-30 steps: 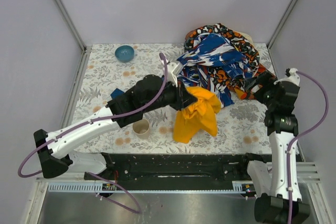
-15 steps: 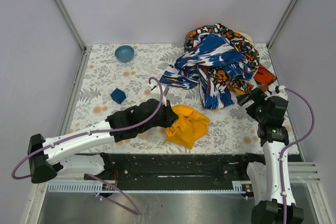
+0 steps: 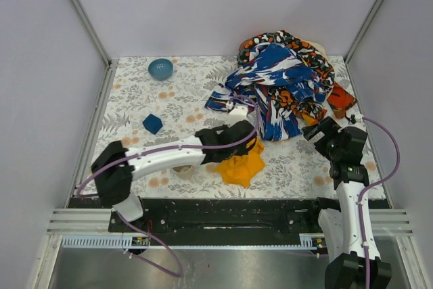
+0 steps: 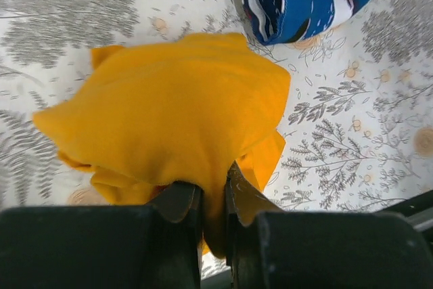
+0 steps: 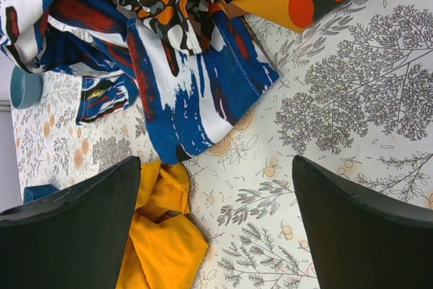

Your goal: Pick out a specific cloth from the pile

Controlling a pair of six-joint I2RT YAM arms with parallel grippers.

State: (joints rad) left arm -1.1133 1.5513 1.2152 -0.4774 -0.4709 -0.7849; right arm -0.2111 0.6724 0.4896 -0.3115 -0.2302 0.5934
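The mustard yellow cloth [image 3: 243, 166] hangs bunched near the table's front middle, clear of the pile [image 3: 281, 79] of blue-white, orange-black patterned and red-orange fabrics at the back right. My left gripper [image 3: 242, 141] is shut on the cloth; in the left wrist view the cloth [image 4: 169, 113] is pinched between the fingers [image 4: 183, 201]. My right gripper [image 3: 323, 132] is open and empty, to the right of the cloth and in front of the pile. The right wrist view shows the cloth [image 5: 159, 248] at lower left and the pile [image 5: 169, 45] above.
A blue bowl [image 3: 160, 68] stands at the back left. A dark blue block [image 3: 152, 124] lies left of centre. A small beige cup [image 3: 181, 169] sits partly under the left arm. The table has walls on three sides.
My left gripper has swung right and a little back with the yellow cloth, which now hangs more bunched. The right gripper has shifted only slightly.
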